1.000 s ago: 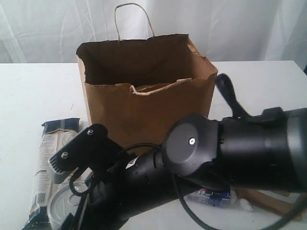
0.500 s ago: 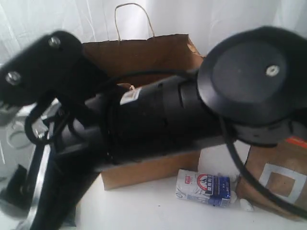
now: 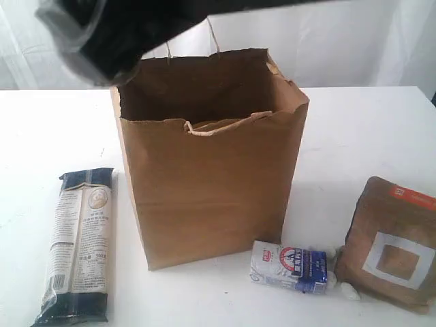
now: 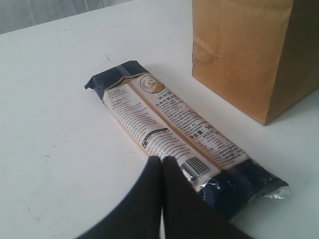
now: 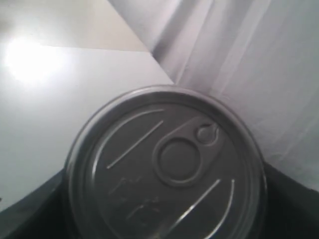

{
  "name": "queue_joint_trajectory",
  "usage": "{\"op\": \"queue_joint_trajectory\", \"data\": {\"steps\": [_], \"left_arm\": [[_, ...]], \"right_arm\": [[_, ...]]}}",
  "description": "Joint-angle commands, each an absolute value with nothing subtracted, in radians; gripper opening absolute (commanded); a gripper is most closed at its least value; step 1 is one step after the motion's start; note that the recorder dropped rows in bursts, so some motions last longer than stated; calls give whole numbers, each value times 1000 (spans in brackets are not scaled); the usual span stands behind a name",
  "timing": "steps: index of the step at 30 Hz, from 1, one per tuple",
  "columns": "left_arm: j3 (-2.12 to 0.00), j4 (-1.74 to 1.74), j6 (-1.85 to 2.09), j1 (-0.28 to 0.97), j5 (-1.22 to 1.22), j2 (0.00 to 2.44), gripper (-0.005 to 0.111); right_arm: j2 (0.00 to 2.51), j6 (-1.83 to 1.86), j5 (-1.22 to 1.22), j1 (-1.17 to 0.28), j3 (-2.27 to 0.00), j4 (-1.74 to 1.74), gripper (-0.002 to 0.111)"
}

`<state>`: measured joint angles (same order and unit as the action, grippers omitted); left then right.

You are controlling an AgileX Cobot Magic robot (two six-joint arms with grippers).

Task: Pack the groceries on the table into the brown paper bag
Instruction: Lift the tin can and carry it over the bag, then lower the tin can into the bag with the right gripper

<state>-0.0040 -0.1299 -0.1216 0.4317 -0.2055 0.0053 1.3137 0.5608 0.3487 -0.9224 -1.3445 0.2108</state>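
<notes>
We saw the white table point(image 3: 354, 129) bearing the brown paper bag point(image 3: 211, 184), upright and open. The noodle packet point(image 3: 78, 242) lay flat on one side of it, the windowed pouch point(image 3: 392, 245) on the other. The right gripper point(image 3: 95, 41) clasped the silver can point(image 5: 164, 169), raised above the bag's rim. The small white-blue packet point(image 3: 291, 266) lay between bag and pouch. The left gripper point(image 4: 160, 162), jaws pressed together, hung short of the noodle packet.

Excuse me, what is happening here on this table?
A two-armed robot is packing groceries. The right gripper has its jaws closed on a silver can, held up off the table, higher than the open brown paper bag. The left gripper hangs with jaws shut short of the noodle packet, holding nothing. The small white-blue packet and the brown pouch lie beside the bag.
</notes>
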Motion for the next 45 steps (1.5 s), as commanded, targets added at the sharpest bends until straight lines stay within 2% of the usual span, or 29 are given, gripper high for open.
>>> {"op": "queue_joint_trajectory", "data": {"steps": [1,4,12,32,45], "left_arm": [[0,-132,-131,429,-203,0,0],[0,-132,-131,429,-203,0,0],[0,-132,-131,429,-203,0,0],[0,-132,-131,429,-203,0,0],[0,-132,-131,429,-203,0,0]], "right_arm": [[1279,370,442,-834,-1446,23,0],[1285,311,548,-785,-1465,-26,0],[1406,307,671,-777,-1465,-82,0],[1478,62,567,-698,-1335,-101,0],[1514,22,601,-698,-1335,-101,0]]}}
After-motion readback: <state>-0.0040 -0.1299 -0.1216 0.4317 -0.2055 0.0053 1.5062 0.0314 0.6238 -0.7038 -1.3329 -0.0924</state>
